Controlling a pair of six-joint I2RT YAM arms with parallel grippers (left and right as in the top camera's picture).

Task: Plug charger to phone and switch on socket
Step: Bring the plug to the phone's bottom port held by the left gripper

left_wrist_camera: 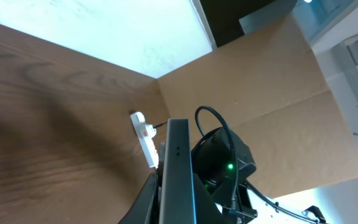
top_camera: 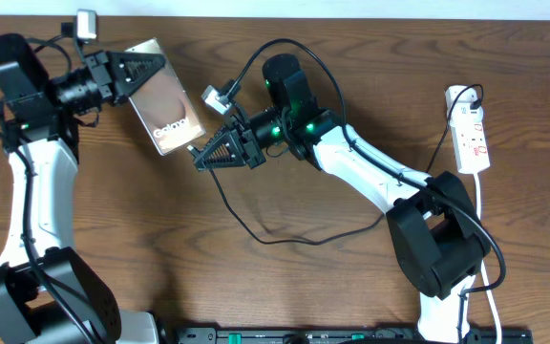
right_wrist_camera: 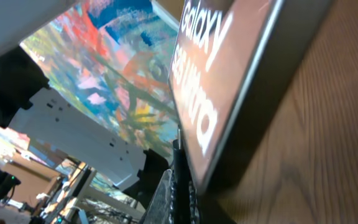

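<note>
Closest to the right wrist camera is the phone [right_wrist_camera: 229, 81], its white lettering in the upper middle of the view as it stands tilted on one edge above the bench [top_camera: 285, 296]. From overhead, the left fingers [top_camera: 134, 69] are clamped on the phone's upper end near the bench's far-left corner. The right fingers [top_camera: 220, 151] are pinched narrow on the charger [top_camera: 294, 242] at the phone's lower end. Whether the plug is seated cannot be told. The socket [top_camera: 472, 129] lies well apart at the right edge.
</note>
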